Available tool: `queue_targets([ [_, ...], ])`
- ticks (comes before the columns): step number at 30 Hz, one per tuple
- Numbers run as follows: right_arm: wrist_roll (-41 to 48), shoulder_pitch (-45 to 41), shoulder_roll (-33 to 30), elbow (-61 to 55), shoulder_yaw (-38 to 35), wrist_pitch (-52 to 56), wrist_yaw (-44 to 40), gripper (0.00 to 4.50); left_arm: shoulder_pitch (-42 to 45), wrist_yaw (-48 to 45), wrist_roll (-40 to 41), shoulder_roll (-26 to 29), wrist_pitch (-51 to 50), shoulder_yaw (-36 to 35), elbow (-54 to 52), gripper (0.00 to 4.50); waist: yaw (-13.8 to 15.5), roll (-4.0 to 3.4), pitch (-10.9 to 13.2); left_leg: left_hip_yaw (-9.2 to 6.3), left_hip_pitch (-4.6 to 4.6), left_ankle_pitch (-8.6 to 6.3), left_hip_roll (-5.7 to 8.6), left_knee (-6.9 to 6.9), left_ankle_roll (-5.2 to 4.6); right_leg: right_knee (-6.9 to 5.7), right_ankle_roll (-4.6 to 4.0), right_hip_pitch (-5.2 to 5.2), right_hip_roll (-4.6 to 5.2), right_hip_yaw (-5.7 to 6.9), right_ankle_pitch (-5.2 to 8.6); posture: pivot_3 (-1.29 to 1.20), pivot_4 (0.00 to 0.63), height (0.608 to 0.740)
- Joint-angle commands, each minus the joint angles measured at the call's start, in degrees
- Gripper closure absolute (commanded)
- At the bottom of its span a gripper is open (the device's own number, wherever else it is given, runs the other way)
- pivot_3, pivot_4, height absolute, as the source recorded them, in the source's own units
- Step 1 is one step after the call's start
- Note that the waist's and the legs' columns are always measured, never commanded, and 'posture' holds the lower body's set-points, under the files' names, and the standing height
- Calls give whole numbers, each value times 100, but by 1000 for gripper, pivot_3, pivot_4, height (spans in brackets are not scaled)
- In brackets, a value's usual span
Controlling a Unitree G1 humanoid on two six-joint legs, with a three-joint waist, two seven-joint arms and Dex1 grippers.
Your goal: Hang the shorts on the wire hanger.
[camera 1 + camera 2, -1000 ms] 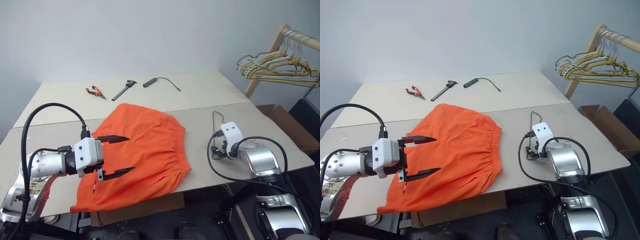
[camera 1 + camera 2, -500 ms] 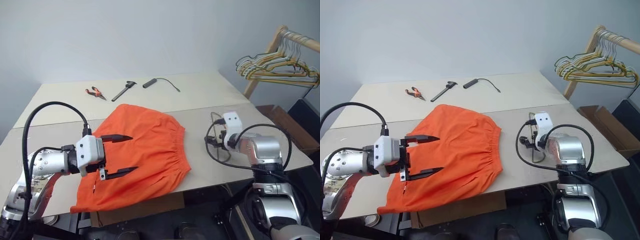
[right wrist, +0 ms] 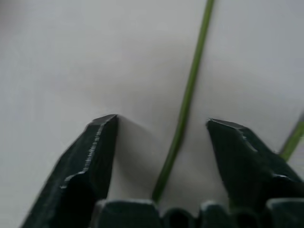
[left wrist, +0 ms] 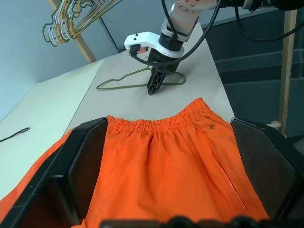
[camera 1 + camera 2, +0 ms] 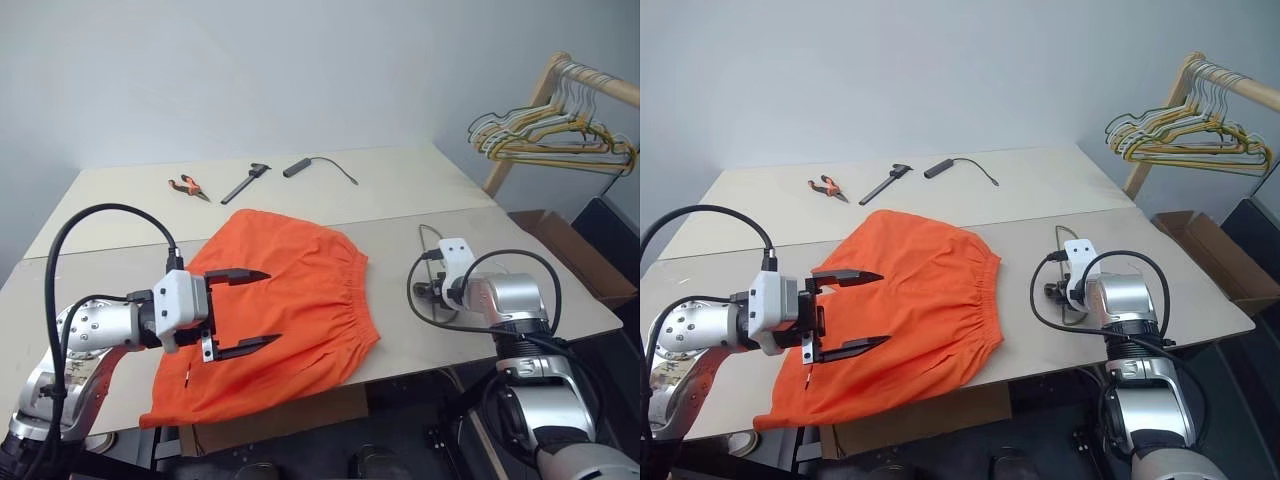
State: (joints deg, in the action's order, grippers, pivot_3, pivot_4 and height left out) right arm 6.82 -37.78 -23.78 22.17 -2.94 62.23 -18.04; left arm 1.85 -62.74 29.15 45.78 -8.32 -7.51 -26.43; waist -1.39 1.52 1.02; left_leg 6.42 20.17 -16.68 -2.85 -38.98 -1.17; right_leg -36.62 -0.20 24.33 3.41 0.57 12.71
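The orange shorts (image 5: 300, 290) lie flat on the near table, with the gathered waistband toward the right. My left gripper (image 5: 250, 310) hovers over their left half, open and pointing right, with nothing between its fingers. The thin green wire hanger (image 4: 121, 85) lies on the table to the right of the waistband. My right gripper (image 3: 159, 121) points down onto it. Its fingers (image 3: 97, 147) stand apart on the tabletop, and a strand of the hanger's wire (image 3: 186, 102) runs between them, touching neither.
On the far table lie orange-handled pliers (image 5: 190, 185), a black hand tool (image 5: 247, 182) and a black handle with a cable (image 5: 300, 166). A wooden rack at the right carries a cluster of pale hangers (image 5: 545, 135). A cardboard box (image 5: 565, 250) sits beyond the table's right edge.
My right arm has shifted forward and lowered its gripper onto the hanger wire, with the wrist rolled. The left gripper has kept its place over the shorts.
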Motion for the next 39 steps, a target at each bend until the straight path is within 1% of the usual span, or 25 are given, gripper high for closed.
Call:
queue_targets([
  [1,80,-21,130,214,-119,186,60,2313,96,9,-61,11,133,2,-142,0,-7,2,-1,0,0,0,0,0,0,0,0,0,0,0,0,45,0,740],
  [7,56,31,162,120,-3,263,54,4377,157,58,-55,23,129,-48,-199,0,-32,5,-5,0,0,0,-2,1,0,-1,7,-5,-1,-1,5,52,0,740],
  [8,51,34,171,119,6,259,63,4447,157,68,-74,17,136,-44,-187,0,-37,6,-6,0,0,0,-2,2,0,-1,8,-7,-2,-1,5,53,0,740],
  [12,46,13,215,65,-46,219,143,4447,161,154,-167,-52,175,-3,-149,0,-61,7,-6,0,0,0,-3,3,0,-2,12,-7,-2,-2,8,53,0,740],
  [14,45,8,249,-153,-104,92,226,4447,224,297,-247,-152,189,27,-115,0,-77,7,-6,0,1,0,-3,3,0,-2,14,-7,-2,-2,9,54,0,740],
  [16,48,18,260,-537,-88,-72,241,4447,417,725,-334,-373,-16,52,-26,0,-82,6,-5,0,2,0,-3,2,0,-2,14,-6,-2,-3,8,54,0,740],
  [19,118,155,250,-1504,33,-509,53,4447,818,1512,-358,-761,-588,55,172,0,-71,-6,3,-5,2,0,-1,2,0,-4,16,-1,-1,-3,7,52,0,740],
  [21,270,283,239,-2228,100,-913,-230,4447,1129,2043,97,-1002,-1392,-49,178,0,-74,-13,8,-8,4,0,1,2,0,-4,18,4,-1,-5,7,47,0,740],
  [23,475,380,226,-2815,144,-1105,-535,4447,1376,2477,729,-1299,-1989,-241,126,0,-70,-12,9,-16,5,0,1,2,0,-2,19,16,-1,-3,5,45,0,740],
  [26,608,565,304,-3498,251,-1852,-840,4447,1732,3182,1793,-1839,-2657,-559,69,0,-67,-10,9,-20,7,-4,1,2,-4,4,16,14,2,-1,3,45,0,740],
  [29,423,736,289,-3890,618,-2681,-1020,4447,2113,4001,2610,-2346,-3156,-760,197,0,-19,-8,9,-23,7,-7,3,2,-8,25,22,3,4,2,-1,49,0,740],
  [32,336,858,409,-4059,842,-3418,-1075,4447,2458,4794,3178,-2779,-3410,-891,407,0,40,-7,9,-22,9,-8,7,2,-9,44,32,-3,4,2,-10,54,0,740],
  [35,221,954,515,-4202,1090,-4002,-1128,4447,2705,5401,3633,-3215,-3360,-1044,583,0,62,-7,9,-21,9,-8,14,0,-10,52,35,-7,7,-4,-16,53,0,740],
  [39,153,1034,641,-4241,1263,-4389,-1106,4447,2826,5712,3719,-3367,-3310,-1004,618,0,71,-6,9,-21,11,-8,16,1,-10,56,33,-7,4,-4,-18,51,0,740],
])
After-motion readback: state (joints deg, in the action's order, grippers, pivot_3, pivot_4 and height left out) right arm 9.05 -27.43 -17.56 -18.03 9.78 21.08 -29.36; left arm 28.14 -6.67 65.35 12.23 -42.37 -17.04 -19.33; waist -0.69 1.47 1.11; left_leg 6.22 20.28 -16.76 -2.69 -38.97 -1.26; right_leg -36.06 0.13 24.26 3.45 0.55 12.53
